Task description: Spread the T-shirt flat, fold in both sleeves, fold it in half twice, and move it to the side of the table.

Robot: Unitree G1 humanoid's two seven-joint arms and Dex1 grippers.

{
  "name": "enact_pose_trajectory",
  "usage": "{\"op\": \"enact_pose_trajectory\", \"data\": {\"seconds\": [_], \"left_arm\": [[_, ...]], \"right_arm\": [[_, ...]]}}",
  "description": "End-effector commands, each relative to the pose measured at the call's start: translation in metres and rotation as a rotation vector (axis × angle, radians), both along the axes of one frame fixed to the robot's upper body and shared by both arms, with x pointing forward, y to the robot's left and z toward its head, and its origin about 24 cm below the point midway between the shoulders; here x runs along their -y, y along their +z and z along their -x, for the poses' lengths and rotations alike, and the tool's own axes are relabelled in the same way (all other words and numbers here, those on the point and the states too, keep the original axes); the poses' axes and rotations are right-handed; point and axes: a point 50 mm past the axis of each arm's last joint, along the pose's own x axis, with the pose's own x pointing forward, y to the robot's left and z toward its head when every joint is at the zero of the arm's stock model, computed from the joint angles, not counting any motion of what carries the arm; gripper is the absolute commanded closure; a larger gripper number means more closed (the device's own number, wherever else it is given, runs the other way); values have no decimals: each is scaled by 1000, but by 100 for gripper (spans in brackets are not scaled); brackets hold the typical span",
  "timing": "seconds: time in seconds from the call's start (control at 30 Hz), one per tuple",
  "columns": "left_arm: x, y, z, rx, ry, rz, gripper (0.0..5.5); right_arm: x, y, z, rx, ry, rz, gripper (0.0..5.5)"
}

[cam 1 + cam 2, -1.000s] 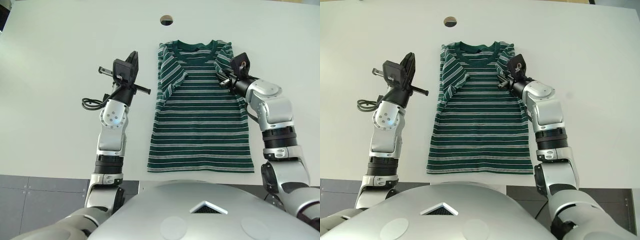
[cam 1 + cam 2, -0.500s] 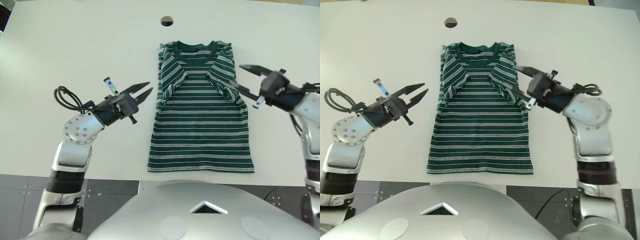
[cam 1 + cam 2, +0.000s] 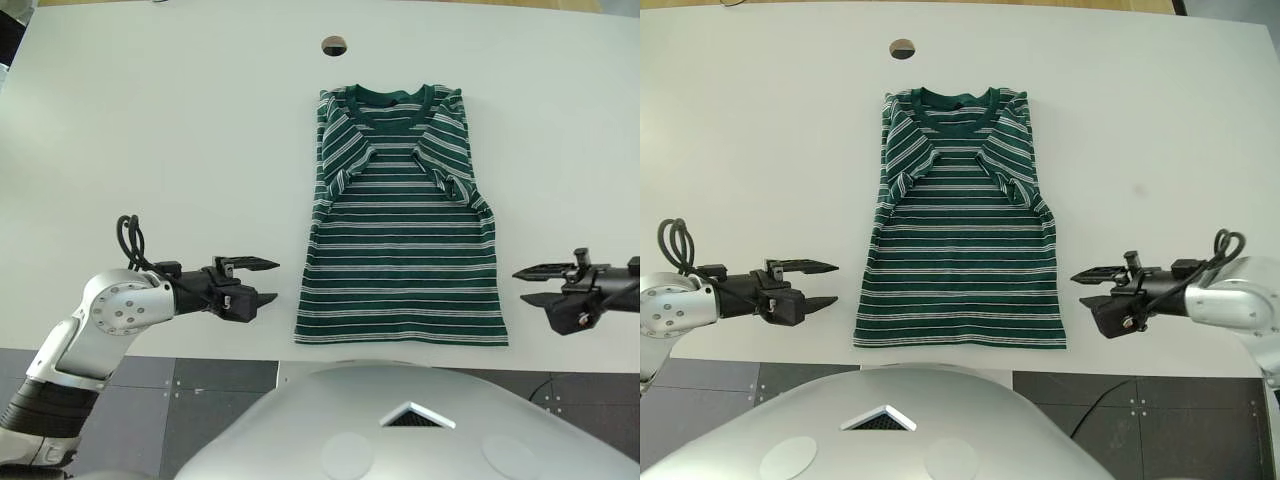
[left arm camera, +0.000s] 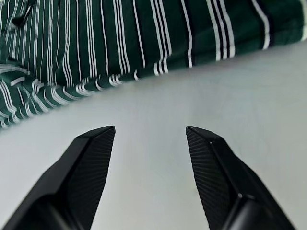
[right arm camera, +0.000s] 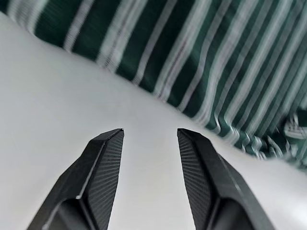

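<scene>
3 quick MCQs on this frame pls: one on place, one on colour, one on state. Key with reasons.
1. Where is the left gripper relative to the T-shirt?
A. On the collar
B. Off the left corner of the hem, not touching
C. Clamped on the neckline

2. What colours is the T-shirt?
A. Red and white
B. Plain blue
C. Dark green with white stripes

3. What state are the sleeves in?
A. Both folded in over the chest
B. Both spread out
C. Only one folded in

Key:
1 B, bare table shows between it and the hem.
2 C, stripes run across the whole shirt.
3 A, both lie folded onto the chest.
</scene>
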Motion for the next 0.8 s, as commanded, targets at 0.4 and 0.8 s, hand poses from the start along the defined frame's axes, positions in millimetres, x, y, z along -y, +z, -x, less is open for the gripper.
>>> {"op": "enact_pose_trajectory", "data": {"seconds": [0.4,0.8], "left_arm": [[31,-23,2,-42,-139,51,274],[31,-26,6,-116,-196,31,421]], "right_arm": [[-35,-12,15,-29,150,-85,343],[-44,-13,15,-26,147,-109,522]]}}
